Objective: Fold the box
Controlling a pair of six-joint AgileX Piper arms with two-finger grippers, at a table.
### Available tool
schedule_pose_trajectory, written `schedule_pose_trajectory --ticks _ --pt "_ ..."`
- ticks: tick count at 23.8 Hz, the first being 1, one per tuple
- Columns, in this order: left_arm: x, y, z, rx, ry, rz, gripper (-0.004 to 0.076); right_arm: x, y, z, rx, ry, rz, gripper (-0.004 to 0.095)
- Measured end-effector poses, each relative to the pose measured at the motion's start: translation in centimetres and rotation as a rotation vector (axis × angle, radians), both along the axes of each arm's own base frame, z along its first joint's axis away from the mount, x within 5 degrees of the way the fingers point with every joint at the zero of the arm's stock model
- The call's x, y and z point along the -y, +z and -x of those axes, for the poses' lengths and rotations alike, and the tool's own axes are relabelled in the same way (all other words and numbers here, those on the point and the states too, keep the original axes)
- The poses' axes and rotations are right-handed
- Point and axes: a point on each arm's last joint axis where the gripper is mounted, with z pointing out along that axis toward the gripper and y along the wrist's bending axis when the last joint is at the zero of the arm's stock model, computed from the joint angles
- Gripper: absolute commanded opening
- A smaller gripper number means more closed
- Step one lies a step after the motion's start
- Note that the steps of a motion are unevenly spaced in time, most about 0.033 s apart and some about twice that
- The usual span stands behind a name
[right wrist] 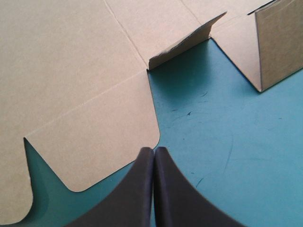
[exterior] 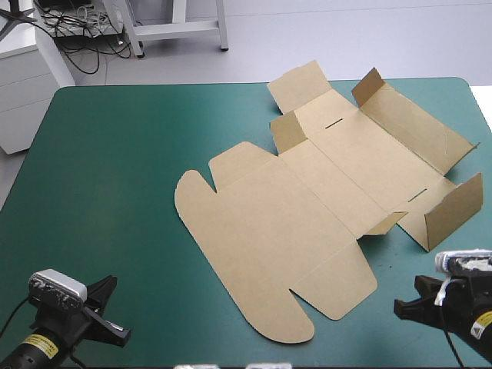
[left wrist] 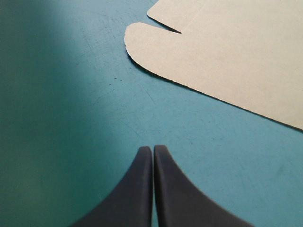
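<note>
High view: a big cut sheet of brown cardboard, the box (exterior: 307,207), lies open on the teal-green table cover (exterior: 115,169). It fills the middle of the table and reaches toward the right side. Most of the box lies flat. Its wide part with the round corners points toward the robot. At the far right end of the box I can see a few side flaps (exterior: 452,209) standing up. The left gripper (exterior: 108,311), with its black fin-shaped fingers, is well apart from the box, off past its near left side. The right gripper (exterior: 407,306) is near the box, off its near right side.

Left wrist view: the left gripper (left wrist: 152,150) has its two fingers pressed together into one point, and it holds nothing. Ahead of it a round corner of the box (left wrist: 227,52) lies flat, apart from the tips.

Right wrist view: the right gripper (right wrist: 154,151) is pressed together too, with nothing in it. Its tips are just beside a round corner of the box (right wrist: 80,71). They do not touch. Farther ahead a small flap (right wrist: 184,45) tilts up. Beside that flap a taller wall (right wrist: 279,42) stands upright.
</note>
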Motion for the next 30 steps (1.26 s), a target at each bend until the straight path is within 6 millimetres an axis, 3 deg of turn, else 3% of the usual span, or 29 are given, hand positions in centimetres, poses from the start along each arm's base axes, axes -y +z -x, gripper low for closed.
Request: schedule_pose_trajectory --ticks 4,8,10,11,17,24,30 --pt "0.0 0.0 0.0 0.000 0.000 0.000 -0.0010 -0.1 3.2 -2.1 -0.038 -0.033 0.031 -0.0017" --pt "0.0 0.0 0.0 -0.003 0.003 0.008 -0.0010 -0.7 5.2 -4.7 -0.103 -0.072 0.026 0.0015" --pt "0.0 0.0 0.0 -0.005 0.005 0.011 -0.0010 -0.9 5.6 -6.0 -0.132 -0.088 0.018 0.0070" --pt "0.0 0.0 0.0 -0.005 0.005 0.011 -0.0010 -1.1 5.7 -6.6 -0.148 -0.093 0.019 0.0153" --pt "0.0 0.0 0.0 -0.005 0.005 0.012 -0.0010 -2.0 3.9 -10.6 -0.306 -0.103 0.059 0.0511" --pt "0.0 0.0 0.0 -0.005 0.005 0.012 -0.0010 -3.0 0.9 -14.1 -0.488 -0.103 0.100 0.0512" --pt "0.0 0.0 0.0 -0.005 0.005 0.012 -0.0010 -3.3 -0.3 -15.2 -0.550 -0.136 0.091 0.0513"
